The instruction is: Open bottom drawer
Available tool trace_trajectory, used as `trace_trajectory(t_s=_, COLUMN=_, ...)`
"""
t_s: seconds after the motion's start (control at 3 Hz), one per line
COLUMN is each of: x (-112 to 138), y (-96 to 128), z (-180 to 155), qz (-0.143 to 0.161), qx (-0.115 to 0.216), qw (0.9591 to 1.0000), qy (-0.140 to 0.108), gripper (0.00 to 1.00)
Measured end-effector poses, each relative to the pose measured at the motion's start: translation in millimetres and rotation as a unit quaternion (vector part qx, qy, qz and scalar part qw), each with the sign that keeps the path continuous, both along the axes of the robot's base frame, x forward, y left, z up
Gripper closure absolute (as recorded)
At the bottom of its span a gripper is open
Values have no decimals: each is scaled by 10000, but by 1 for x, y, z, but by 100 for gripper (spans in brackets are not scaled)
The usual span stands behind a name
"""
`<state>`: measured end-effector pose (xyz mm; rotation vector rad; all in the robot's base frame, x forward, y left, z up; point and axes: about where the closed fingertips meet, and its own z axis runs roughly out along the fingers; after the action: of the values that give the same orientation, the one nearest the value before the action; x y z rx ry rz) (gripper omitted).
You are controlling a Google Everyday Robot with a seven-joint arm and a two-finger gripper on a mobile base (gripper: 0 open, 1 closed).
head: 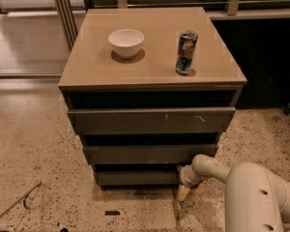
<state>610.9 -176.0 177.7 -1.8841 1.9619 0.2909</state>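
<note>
Since the bottom drawer point(135, 178) looks rigid, smooth and handle-less, pull by its upper right edge; gripper point(184, 174) sits there, jaws open.

Speckled terrazzo floor point(38, 149) across the lower frame, with a thin bent wire point(14, 204) at lower left. Glossy pale flooring point(24, 42) at upper left, beyond metal posts point(63, 8). Dark panel point(266, 62) at right, under a pale rail point(261, 13). End effector point(183, 173) low, right of centre, at the base of the desk point(150, 76).
</note>
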Motion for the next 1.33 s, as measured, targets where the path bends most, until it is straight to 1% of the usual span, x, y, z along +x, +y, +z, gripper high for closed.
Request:
trace_trajectory(t_s=0.33, x=0, y=0, z=0, qz=-2, qx=0, qw=10000, qy=-1, gripper=0)
trace_trajectory(t_s=0.67, x=-2, y=2, z=-1, qz=-12, qx=-5, qw=10000, qy=95, gripper=0)
trace_trajectory(t_s=1.0, x=-6, y=5, z=2, qz=-20, qx=-67, qw=9992, qy=390, gripper=0)
trace_trajectory(t_s=1.33, x=-11, y=5, z=5, qz=-48, qx=-131, qw=9976, qy=680, gripper=0)
